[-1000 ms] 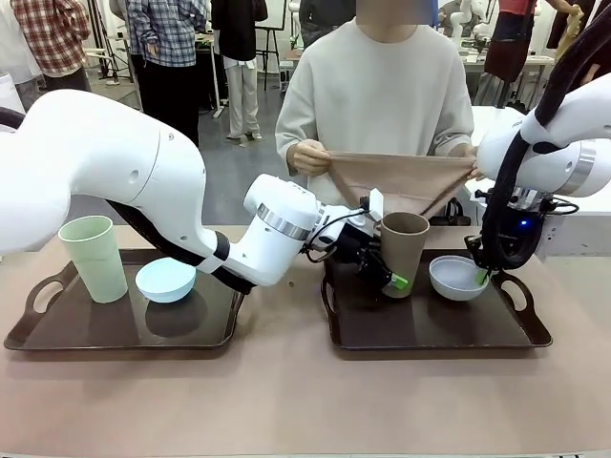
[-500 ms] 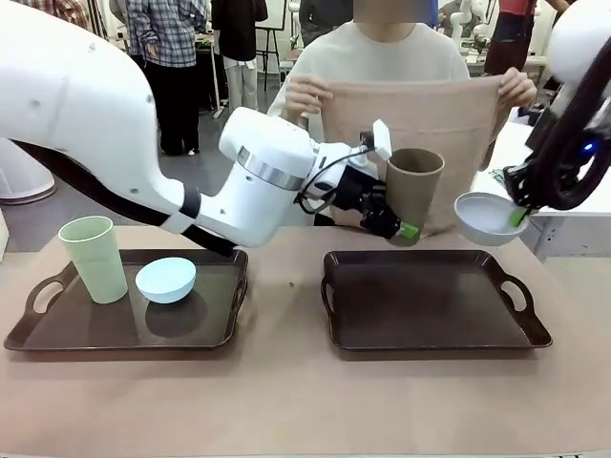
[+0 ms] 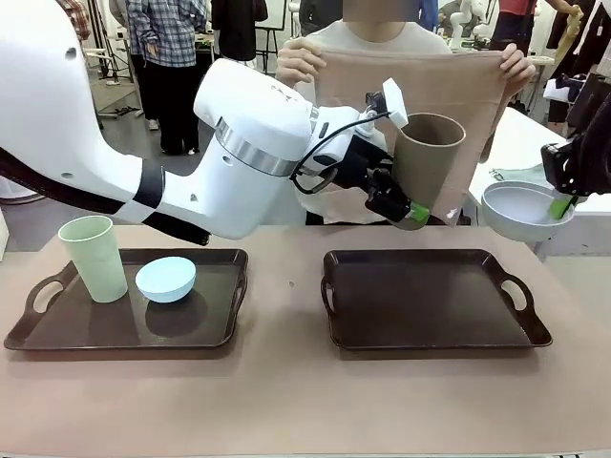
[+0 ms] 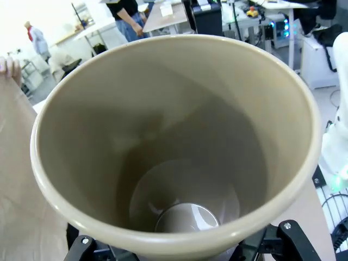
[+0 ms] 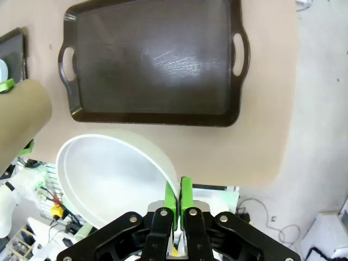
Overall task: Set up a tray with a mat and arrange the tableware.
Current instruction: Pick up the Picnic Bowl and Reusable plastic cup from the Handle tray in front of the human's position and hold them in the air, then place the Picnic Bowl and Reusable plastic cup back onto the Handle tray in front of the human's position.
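over the counter [image 3: 286,401], left pincer [image 3: 410,206] clamps the tumbler [image 3: 427,162], right pincer [image 3: 562,206] the bowl [image 3: 520,212]; right tray [image 3: 420,307] bare, mat [image 3: 458,81] not down yet.

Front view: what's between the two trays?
Bare tabletop between the left tray and the right tray, save a tiny dark speck, in the front view.

two trays [image 3: 430,305], two tumblers [image 3: 94,258], two bowls [image 3: 165,280], one mat [image 3: 458,86]
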